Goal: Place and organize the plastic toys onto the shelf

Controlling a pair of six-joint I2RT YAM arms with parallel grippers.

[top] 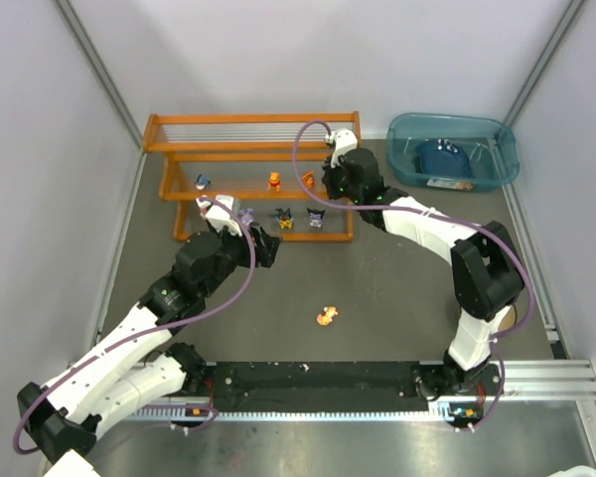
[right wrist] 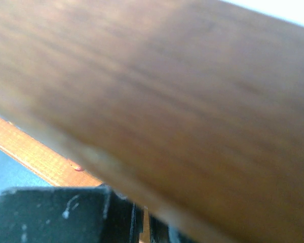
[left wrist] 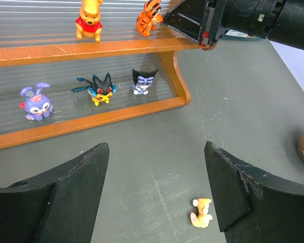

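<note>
The orange shelf [top: 250, 149] stands at the back, and its lower tiers show in the left wrist view [left wrist: 91, 117]. On it stand a blue toy [top: 202, 182], a yellow bear [top: 275, 180], a purple bunny [left wrist: 35, 103], a black-and-yellow toy [left wrist: 100, 89] and a black-and-white toy [left wrist: 143, 81]. My right gripper [top: 326, 185] reaches onto the middle tier. Its jaws are nearly together, with the tips at a tilted orange tiger toy [left wrist: 148, 17]. My left gripper [left wrist: 157, 152] is open and empty above the table. A small orange toy [left wrist: 201, 212] lies below its right finger.
A teal bin [top: 455, 149] holding a dark blue item stands at the back right. In the right wrist view, the shelf's blurred orange beam [right wrist: 167, 101] covers most of the frame, but a black finger shows at the lower left. Grey walls close in on both sides.
</note>
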